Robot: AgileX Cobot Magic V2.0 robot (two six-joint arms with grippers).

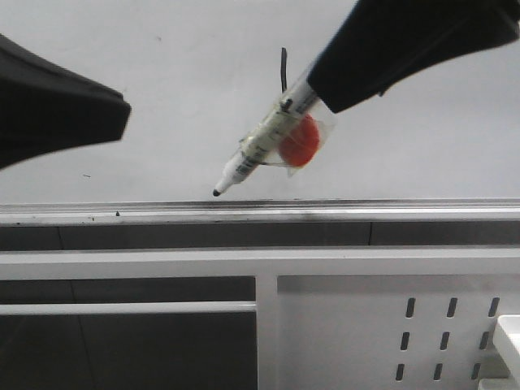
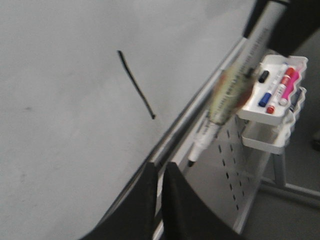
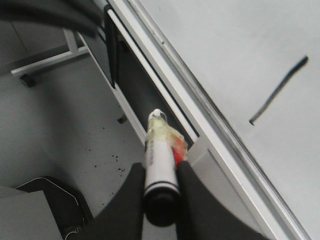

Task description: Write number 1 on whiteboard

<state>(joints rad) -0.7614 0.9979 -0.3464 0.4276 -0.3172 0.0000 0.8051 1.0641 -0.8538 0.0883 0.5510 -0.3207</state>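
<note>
Right gripper (image 3: 161, 187): you have its fingers clamped on the marker pen (image 1: 264, 142) at the barrel's back end, tip angled down and leftward in the front view
Pen tip: it hangs in the air just above the tray rail (image 1: 162, 210), apart from the board surface
Left gripper (image 2: 159, 200): its fingers stand nearly together with only a thin slit between them, nothing held; it hovers near the rail, off to the left
Number 1 (image 2: 136, 85): a thin black slanted stroke already sits on the whiteboard (image 1: 162, 97); in the front view you see only its upper end above the pen
Task state: I judge the digit drawn, with the pen off the board
Handling of the pen: light, stiff and smooth-barrelled, so it may twist in your grip; the taped wrap with the red piece (image 1: 298, 145) gives a bulkier spot, and holding close behind it should steady the tip
Handling of the board: rigid and glossy; the stroke probably smears if brushed, so keep both arms off it
Elsewhere: a holder of spare markers (image 2: 274, 92) hangs on the perforated frame (image 1: 443, 325)
</note>
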